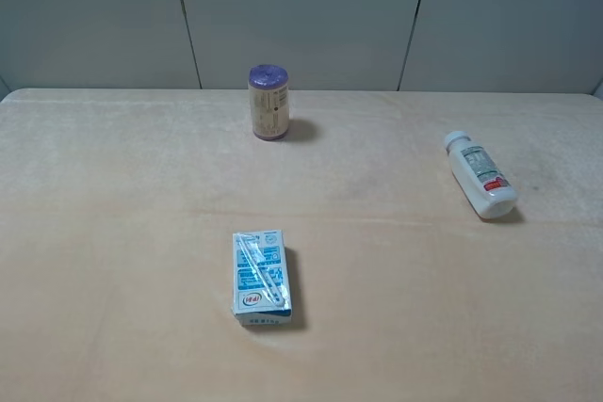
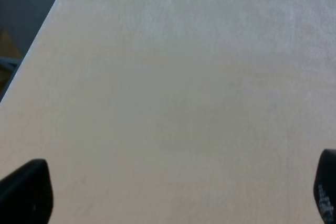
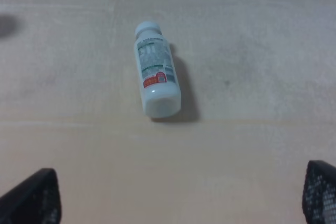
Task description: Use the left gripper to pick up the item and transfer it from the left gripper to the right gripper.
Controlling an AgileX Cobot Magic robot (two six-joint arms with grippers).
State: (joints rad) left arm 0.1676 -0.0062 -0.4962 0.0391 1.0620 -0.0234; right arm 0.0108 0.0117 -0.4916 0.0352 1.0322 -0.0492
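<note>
Exterior high cam is showing me the bottle (image 1: 480, 176) lying on its side on the right of the table (image 1: 113, 233), cap pointing away, well apart from the purple-lidded jar (image 1: 268, 102) and the blue carton (image 1: 260, 279). I'm seeing the left gripper (image 2: 173, 192) hanging over bare tabletop, jaws spread wide. Right gripper (image 3: 184, 195) is also sitting wide apart, with the bottle (image 3: 156, 70) lying ahead of it, untouched.
</note>
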